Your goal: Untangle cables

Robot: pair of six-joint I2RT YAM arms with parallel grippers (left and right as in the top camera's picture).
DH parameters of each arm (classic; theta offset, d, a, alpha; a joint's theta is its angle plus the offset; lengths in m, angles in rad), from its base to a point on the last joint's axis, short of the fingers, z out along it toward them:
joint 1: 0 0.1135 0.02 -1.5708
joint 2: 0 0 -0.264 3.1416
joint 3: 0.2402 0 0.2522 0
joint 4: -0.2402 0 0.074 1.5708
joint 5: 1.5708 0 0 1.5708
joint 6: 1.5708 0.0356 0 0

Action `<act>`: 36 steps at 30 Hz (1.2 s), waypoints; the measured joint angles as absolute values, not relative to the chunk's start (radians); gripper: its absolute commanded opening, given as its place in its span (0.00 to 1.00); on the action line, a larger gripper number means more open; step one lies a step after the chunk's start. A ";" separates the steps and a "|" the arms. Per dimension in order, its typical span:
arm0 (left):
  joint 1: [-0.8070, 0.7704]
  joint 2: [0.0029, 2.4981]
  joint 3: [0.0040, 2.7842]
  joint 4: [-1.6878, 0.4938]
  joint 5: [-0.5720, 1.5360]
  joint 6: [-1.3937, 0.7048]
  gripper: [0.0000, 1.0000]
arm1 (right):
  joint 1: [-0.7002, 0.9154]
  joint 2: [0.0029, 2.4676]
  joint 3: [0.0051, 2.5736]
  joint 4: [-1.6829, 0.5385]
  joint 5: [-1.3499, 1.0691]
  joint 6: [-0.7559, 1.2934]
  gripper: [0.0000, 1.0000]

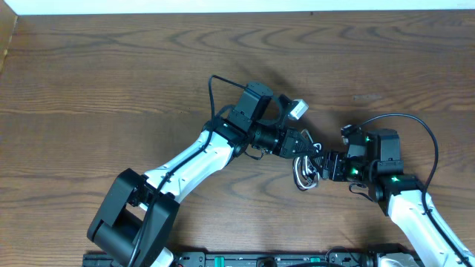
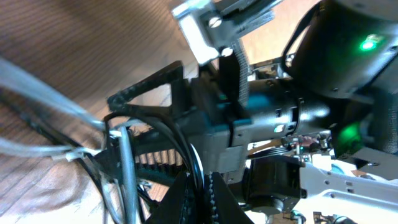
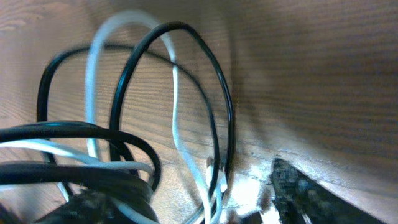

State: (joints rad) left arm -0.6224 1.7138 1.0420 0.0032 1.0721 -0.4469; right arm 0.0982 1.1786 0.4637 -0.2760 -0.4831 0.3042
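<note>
On dark wood-grain table [image 1: 111, 74], cables [image 1: 304, 176] tangled; pale strip [image 1: 223, 6] beyond

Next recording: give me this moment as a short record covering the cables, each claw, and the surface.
cables: thin white cable and thin black cable, loops threaded through each other, tangled
position: between the two claws, over the brown wooden table
left claw: shut, apparently on the thin black cable
right claw: open, cable loops between its fingers
</note>
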 measured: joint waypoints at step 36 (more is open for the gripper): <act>-0.492 1.715 1.042 -0.359 0.892 -0.206 0.40 | 0.094 1.204 0.471 -0.141 -0.561 0.321 0.20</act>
